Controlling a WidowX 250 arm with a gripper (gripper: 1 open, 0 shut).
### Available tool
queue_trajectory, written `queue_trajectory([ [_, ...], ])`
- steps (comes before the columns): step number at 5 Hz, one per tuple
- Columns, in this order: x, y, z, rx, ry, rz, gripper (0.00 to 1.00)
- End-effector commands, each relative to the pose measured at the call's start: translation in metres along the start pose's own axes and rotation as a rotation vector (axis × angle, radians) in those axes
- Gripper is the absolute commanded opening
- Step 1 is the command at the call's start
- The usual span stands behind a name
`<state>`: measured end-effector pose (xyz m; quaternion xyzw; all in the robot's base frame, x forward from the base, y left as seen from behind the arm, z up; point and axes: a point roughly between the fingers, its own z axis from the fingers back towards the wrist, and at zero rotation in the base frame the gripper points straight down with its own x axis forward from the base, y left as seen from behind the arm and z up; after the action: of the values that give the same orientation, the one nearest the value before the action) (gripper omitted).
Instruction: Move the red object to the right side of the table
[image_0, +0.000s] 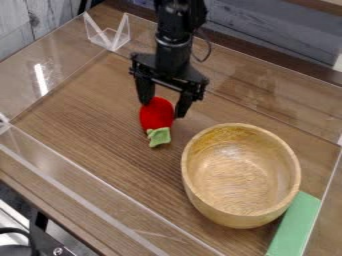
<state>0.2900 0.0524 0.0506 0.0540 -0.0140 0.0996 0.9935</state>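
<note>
The red object (156, 116) is a small matte strawberry-like toy with a green leafy end toward the front, lying on the brown wood-grain table (94, 140) a little left of centre. My black gripper (164, 100) hangs straight down just above and behind it, jaws open wide. One fingertip sits at the toy's left and the other at its upper right, straddling its far end. Nothing is gripped.
A large wooden bowl (242, 174) stands at the front right, close to the toy. A flat light-green block (297, 228) lies at the front right corner. Low clear acrylic walls (54, 70) border the table, with a clear stand (107, 33) at the back left.
</note>
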Motion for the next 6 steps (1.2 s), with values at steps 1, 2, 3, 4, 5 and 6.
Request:
queue_trajectory([
  [1, 0.005, 0.004, 0.006, 0.002, -0.032, 0.011, 0.0],
  [2, 0.006, 0.003, 0.007, 0.001, -0.032, 0.013, 0.0],
  [3, 0.012, -0.004, 0.026, -0.012, -0.048, 0.018, 0.0],
  [4, 0.022, -0.017, 0.046, -0.031, -0.073, 0.01, 0.0],
  [5, 0.034, -0.04, 0.06, -0.044, -0.092, -0.004, 0.0],
  [6, 0.048, -0.066, 0.066, -0.056, -0.105, -0.038, 0.0],
])
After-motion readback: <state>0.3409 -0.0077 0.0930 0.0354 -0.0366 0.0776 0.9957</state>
